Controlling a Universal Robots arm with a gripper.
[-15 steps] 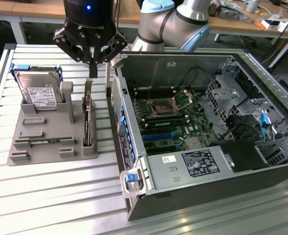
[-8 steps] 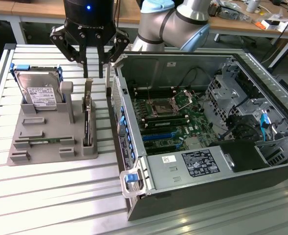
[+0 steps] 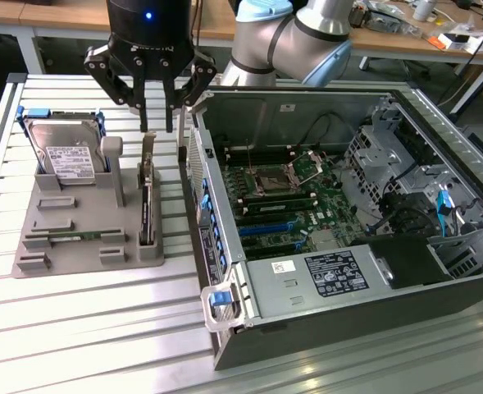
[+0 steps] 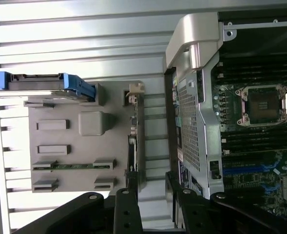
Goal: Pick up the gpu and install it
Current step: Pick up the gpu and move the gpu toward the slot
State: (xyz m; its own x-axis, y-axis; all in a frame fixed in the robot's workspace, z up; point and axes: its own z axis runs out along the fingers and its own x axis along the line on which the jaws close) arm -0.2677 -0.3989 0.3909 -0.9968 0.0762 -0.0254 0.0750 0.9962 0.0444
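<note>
Fingers (image 3: 143, 111) are spread apart with nothing between them, so you have no grip on anything. The gripper (image 3: 156, 123) hangs roughly above the gpu (image 3: 147, 197), clear of it, tips just over the top of its silver bracket (image 3: 148, 152). On the wrist view the left fingertip is in line with the card (image 4: 132, 146), and the right one is off towards the case.

The gpu stands upright on its long edge in a slot of the grey fixture (image 3: 77, 209), at the end of the fixture nearest the PC case (image 3: 307, 283). It is not installed.

Rest of the fixture, for your reference:
- the hard drive (image 3: 65, 152), with a white label and blue side rails, leans in its cradle on the side away from the case
- the memory stick (image 3: 69, 238) stands on its edge in its clips near the front edge

The case lies open on the exterior view's right, just beside the fixture. The motherboard (image 3: 282, 205) is exposed, the CPU socket (image 3: 274, 179) is open, and the blue expansion slots (image 3: 270, 226) are visible. Everything sits on the slatted aluminium table (image 3: 85, 328).
</note>
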